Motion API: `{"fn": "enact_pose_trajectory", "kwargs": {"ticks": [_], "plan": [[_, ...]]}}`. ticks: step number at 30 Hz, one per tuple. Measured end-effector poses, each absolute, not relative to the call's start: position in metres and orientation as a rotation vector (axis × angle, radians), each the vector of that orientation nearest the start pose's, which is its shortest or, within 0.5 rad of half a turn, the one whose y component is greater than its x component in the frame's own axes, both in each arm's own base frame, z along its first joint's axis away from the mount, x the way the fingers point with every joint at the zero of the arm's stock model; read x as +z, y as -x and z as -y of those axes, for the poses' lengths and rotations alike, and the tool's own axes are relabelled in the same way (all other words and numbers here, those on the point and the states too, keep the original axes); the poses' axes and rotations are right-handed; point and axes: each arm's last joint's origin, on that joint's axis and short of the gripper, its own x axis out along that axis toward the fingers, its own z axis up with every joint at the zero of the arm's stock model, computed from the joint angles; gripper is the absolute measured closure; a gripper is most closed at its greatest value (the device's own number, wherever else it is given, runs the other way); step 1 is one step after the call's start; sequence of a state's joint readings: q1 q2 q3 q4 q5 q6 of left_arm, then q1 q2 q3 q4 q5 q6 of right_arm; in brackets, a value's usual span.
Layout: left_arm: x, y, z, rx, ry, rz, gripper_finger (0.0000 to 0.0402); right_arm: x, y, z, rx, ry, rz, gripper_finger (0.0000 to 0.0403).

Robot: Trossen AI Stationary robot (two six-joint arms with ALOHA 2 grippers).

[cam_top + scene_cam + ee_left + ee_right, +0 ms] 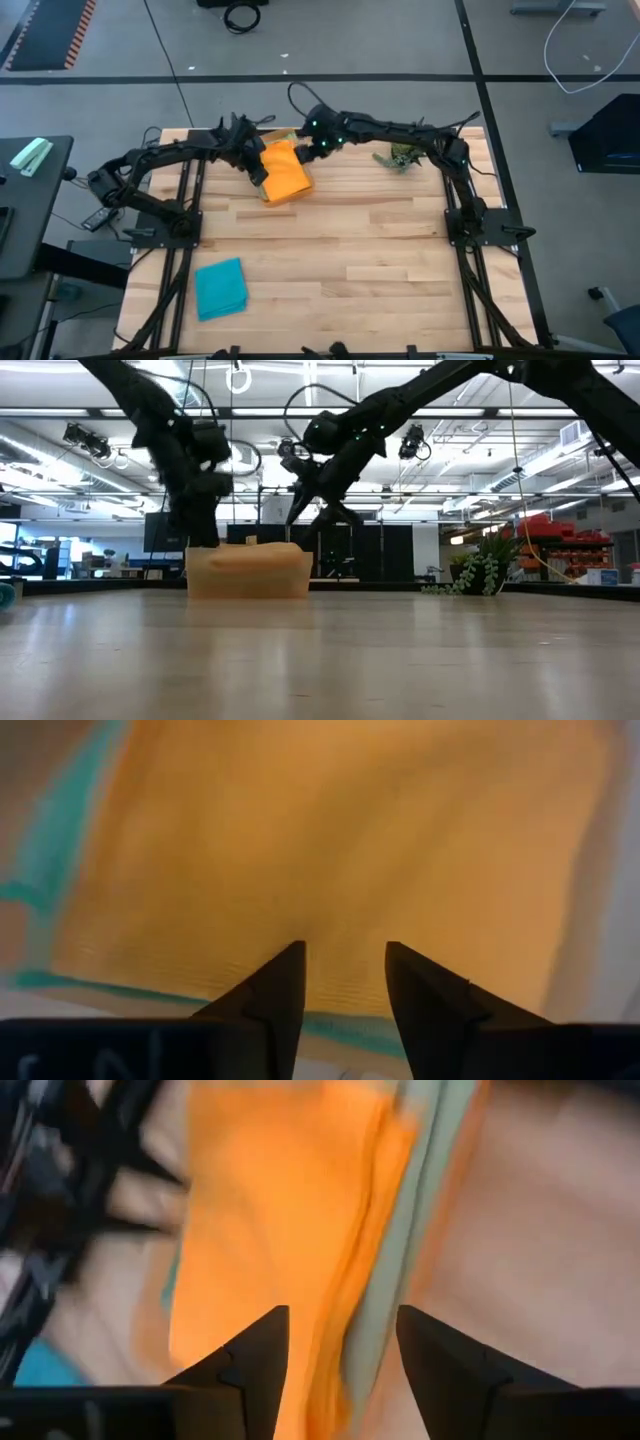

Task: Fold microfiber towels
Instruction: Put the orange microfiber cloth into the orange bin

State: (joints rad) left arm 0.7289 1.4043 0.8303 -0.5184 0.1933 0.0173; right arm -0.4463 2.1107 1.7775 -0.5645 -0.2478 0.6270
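Right now my left gripper (256, 168) and right gripper (318, 148), fingers spread, pinching nothing, flank the orange towel (285, 174); should regrip edge corners evenly.

pale wooden table (350, 250), orange towel (285, 172) at back, folded teal towel (220, 288) (front left), small plant (398, 157)

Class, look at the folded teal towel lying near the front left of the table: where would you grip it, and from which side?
Probably pinch one bare edge of the teal towel from above: it lies flat, folded, with nothing touching it.
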Motion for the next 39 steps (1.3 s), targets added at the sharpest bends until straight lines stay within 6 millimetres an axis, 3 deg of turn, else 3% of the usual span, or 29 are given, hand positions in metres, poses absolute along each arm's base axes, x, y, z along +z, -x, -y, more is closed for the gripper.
{"fn": "enact_pose_trajectory", "kwargs": {"ticks": [4,9,11,14,20,24,30,35,39], "plan": [[0.225,-0.199,-0.174,0.458,0.413,-0.957,0.0263,0.25,-0.425,0.208,-0.428,-0.824,-0.617,0.0228],[0.235,-0.206,-0.192,0.429,0.382,-0.774,0.0282,0.225,-0.439,0.211,-0.34,-0.843,-0.619,0.0366],[0.227,-0.209,-0.201,0.421,0.397,-0.733,0.0296,0.221,-0.44,0.206,-0.335,-0.816,-0.656,0.039],[0.21,-0.216,-0.212,0.406,0.43,-0.734,0.0326,0.227,-0.443,0.196,-0.309,-0.768,-0.66,0.0393],[0.179,-0.233,-0.227,0.377,0.453,-0.715,0.0384,0.215,-0.442,0.171,-0.31,-0.726,-0.829,0.0398],[0.176,-0.237,-0.234,0.456,0.411,-0.682,0.0394,0.211,-0.442,0.163,-0.35,-0.677,-0.88,0.04],[0.176,-0.234,-0.239,0.53,0.357,-0.698,0.0371,0.188,-0.446,0.163,-0.367,-0.709,-0.933,0.04],[0.169,-0.23,-0.246,0.606,0.372,-0.724,0.0381,0.19,-0.445,0.166,-0.383,-0.706,-0.922,0.04],[0.177,-0.225,-0.255,0.664,0.398,-0.647,0.0395,0.194,-0.443,0.17,-0.355,-0.727,-0.912,0.04]]}}
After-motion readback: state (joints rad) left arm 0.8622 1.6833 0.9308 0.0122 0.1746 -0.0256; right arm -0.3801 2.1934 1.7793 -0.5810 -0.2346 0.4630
